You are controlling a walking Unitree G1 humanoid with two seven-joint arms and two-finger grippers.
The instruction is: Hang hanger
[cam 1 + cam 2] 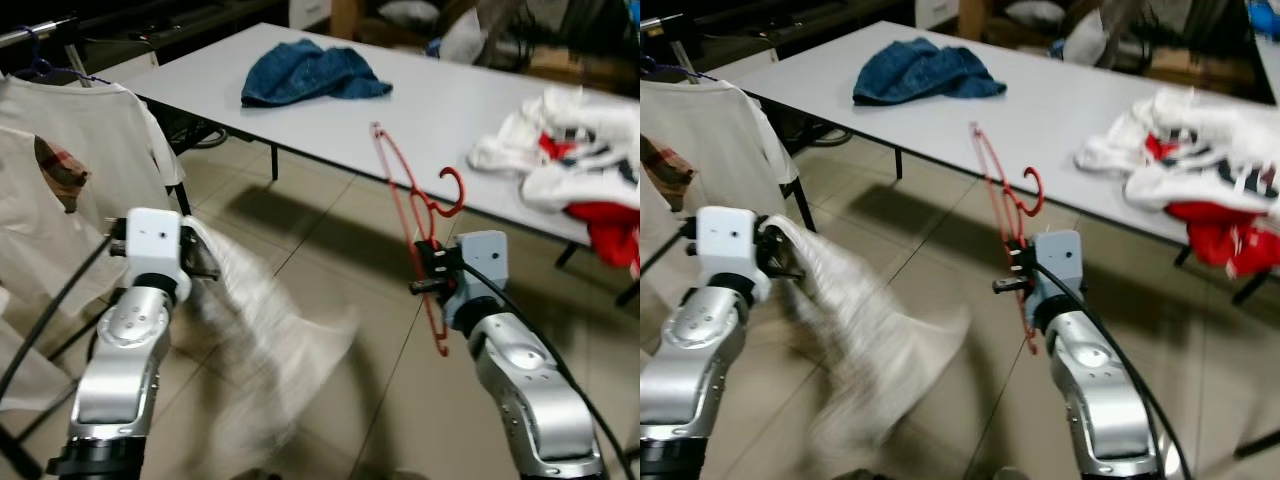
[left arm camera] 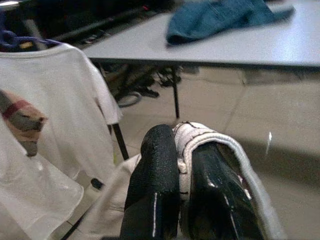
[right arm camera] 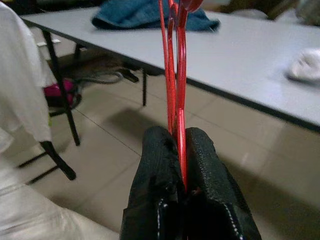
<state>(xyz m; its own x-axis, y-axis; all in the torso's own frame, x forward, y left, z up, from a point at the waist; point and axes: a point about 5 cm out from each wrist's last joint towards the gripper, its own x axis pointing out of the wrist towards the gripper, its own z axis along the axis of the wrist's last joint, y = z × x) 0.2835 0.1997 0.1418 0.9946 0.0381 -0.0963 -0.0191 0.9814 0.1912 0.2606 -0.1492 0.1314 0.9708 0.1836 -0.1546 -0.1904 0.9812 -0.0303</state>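
Note:
My right gripper (image 1: 424,266) is shut on a thin red hanger (image 1: 405,196), held upright in front of the table with its hook (image 1: 453,190) pointing right. In the right wrist view the hanger's red wires (image 3: 174,75) rise from between the black fingers (image 3: 156,185). My left gripper (image 1: 203,262) is shut on a white garment (image 1: 265,330), which hangs down blurred over the tiled floor. The left wrist view shows the garment's hem (image 2: 202,136) pinched between the fingers (image 2: 155,180). At far left a white T-shirt (image 1: 70,190) hangs on a rack from a blue hanger (image 1: 38,66).
A long grey table (image 1: 420,100) crosses the scene. On it lie a blue denim garment (image 1: 310,72) and a pile of white and red clothes (image 1: 575,160). The rack's black legs (image 2: 119,141) stand near my left arm. Tiled floor lies between me and the table.

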